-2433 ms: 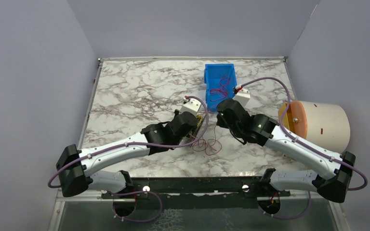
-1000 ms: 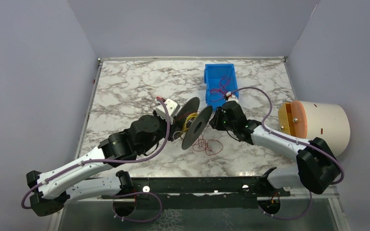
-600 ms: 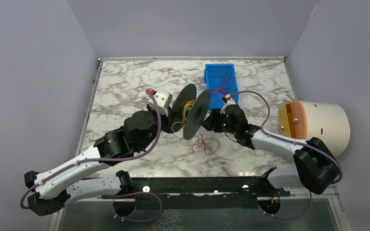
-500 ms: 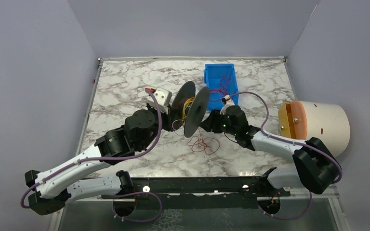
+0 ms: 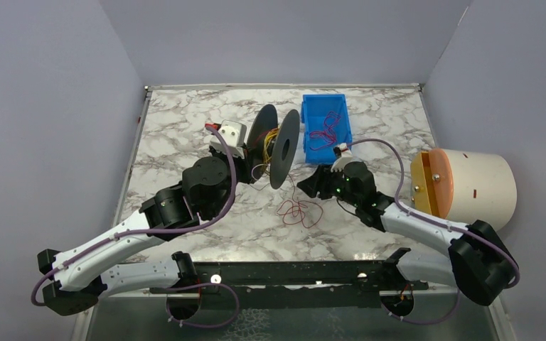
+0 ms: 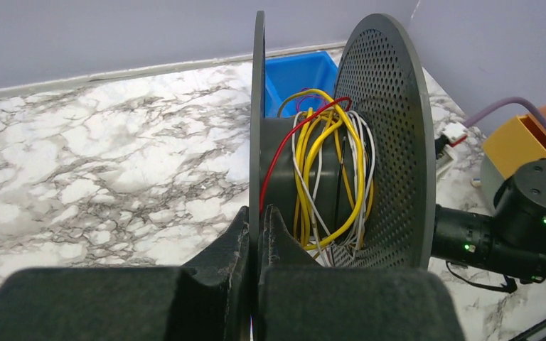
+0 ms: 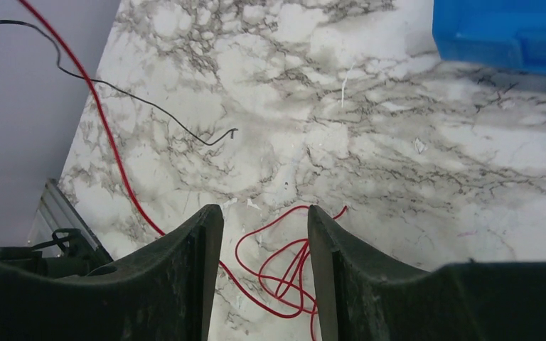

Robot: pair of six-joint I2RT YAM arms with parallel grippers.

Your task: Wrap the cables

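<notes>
I hold the dark grey perforated plastic spool (image 6: 391, 142) upright by one flange, clamped in my left gripper (image 6: 257, 220) so wire can wind on, while my right gripper (image 7: 264, 220) hangs parted, empty, just over the loose thin red cables (image 7: 277, 277).

no readable text, no labels, no numbers
</notes>
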